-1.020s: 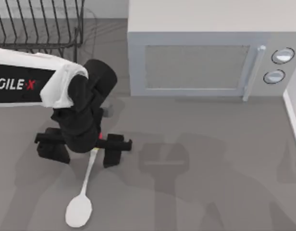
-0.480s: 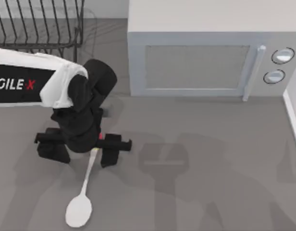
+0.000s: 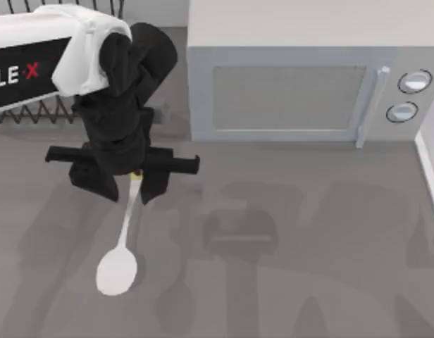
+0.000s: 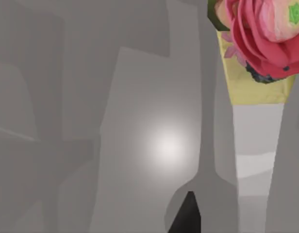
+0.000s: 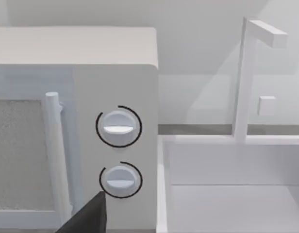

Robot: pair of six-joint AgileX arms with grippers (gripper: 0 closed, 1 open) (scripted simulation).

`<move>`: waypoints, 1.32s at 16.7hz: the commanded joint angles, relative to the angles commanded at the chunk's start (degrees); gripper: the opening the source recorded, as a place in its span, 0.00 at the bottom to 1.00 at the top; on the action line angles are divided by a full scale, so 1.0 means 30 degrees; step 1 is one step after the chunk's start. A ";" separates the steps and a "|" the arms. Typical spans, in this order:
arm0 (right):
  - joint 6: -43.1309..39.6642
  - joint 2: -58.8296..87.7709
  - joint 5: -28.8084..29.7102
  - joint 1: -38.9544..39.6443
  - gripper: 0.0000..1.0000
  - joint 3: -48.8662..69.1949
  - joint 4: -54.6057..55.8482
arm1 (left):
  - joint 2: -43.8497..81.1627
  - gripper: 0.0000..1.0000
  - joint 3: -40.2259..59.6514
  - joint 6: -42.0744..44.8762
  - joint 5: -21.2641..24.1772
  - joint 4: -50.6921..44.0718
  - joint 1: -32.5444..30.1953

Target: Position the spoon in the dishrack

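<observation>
While the spoon hangs from the claw, these lines hold:

Grip: left gripper (image 3: pixel 135 177) is clenched on the spoon (image 3: pixel 120 255) near its knobbed handle end, fingers pinching the slim shaft from either side; the handle reaches the claw from below in the top view and the bowl lies well beyond the fingertips.

Spoon now: judging by the shadow beneath the bowl, it seems lifted clear of the table (image 3: pixel 308 246), dangling bowl-outward from the claw.

Dishrack: dishrack (image 3: pixel 41 113) sits just behind the claw, partly under the left arm, close to the wrist.

Step in hand: carrying the spoon back toward the rack. I would keep the pinch firm, since a thin smooth handle held near one end can pivot, and bring the bowl over the rim before lowering it between tines.

Materials: spoon is glossy white with an oval bowl; in the left wrist view its handle (image 4: pixel 254 145) ends in a yellow collar and red petalled knob (image 4: pixel 263 34). The rack is thin black wire.

Neighbour: a matte grey microwave (image 3: pixel 294 84), boxy, stands beside the claw, away from the rack.

Right arm: parked facing the microwave's dials (image 5: pixel 118 127).
</observation>
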 joint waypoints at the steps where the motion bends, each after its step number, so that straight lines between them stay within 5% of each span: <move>1: 0.0000 0.0000 0.0000 0.0000 1.00 0.0000 0.0000 | -0.0194 0.00 0.1108 -0.0017 -0.0001 -0.1598 -0.0014; 6: 0.0000 0.0000 0.0000 0.0000 1.00 0.0000 0.0000 | -0.1354 0.00 0.6003 -0.0019 0.0003 -0.7703 -0.0062; 10: 0.0000 0.0000 0.0000 0.0000 1.00 0.0000 0.0000 | -0.1895 0.00 0.7247 0.0011 0.0006 -0.9027 -0.0041; 16: 0.0000 0.0000 0.0000 0.0000 1.00 0.0000 0.0000 | -0.2353 0.00 0.6903 0.0274 0.0129 -0.8358 0.0345; 22: 0.0000 0.0000 0.0000 0.0000 1.00 0.0000 0.0000 | -0.6619 0.00 0.3851 0.2063 0.1246 -0.2371 0.3545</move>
